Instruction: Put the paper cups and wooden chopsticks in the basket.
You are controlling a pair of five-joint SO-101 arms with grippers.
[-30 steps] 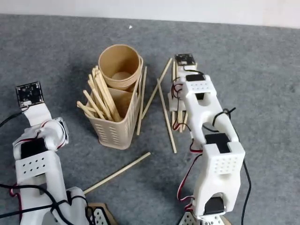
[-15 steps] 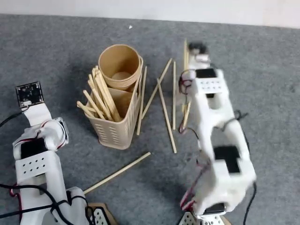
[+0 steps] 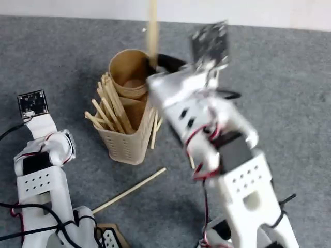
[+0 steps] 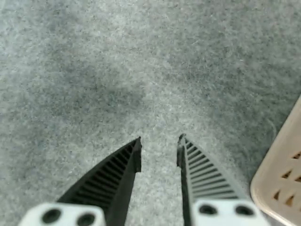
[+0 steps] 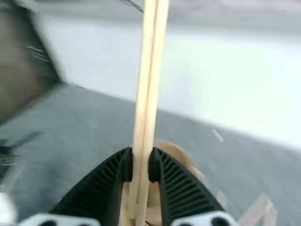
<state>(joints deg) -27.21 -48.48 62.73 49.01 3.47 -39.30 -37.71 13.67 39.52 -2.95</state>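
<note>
A beige slotted basket stands on the grey carpet, with stacked paper cups and several wooden chopsticks inside it. My right gripper hangs over the basket's far side beside the cups. It is shut on a pair of chopsticks that point upward. In its wrist view the gripper pinches the pair between its black fingers. My left gripper is open and low over bare carpet, with a corner of the basket beside it.
One loose chopstick lies on the carpet in front of the basket. Another chopstick leans along the basket's right side. The left arm stands at the near left. A pale wall runs along the far edge.
The right arm lifted chopsticks off the carpet right of the basket and swung left over it, turning them upright. The left arm has not moved.
</note>
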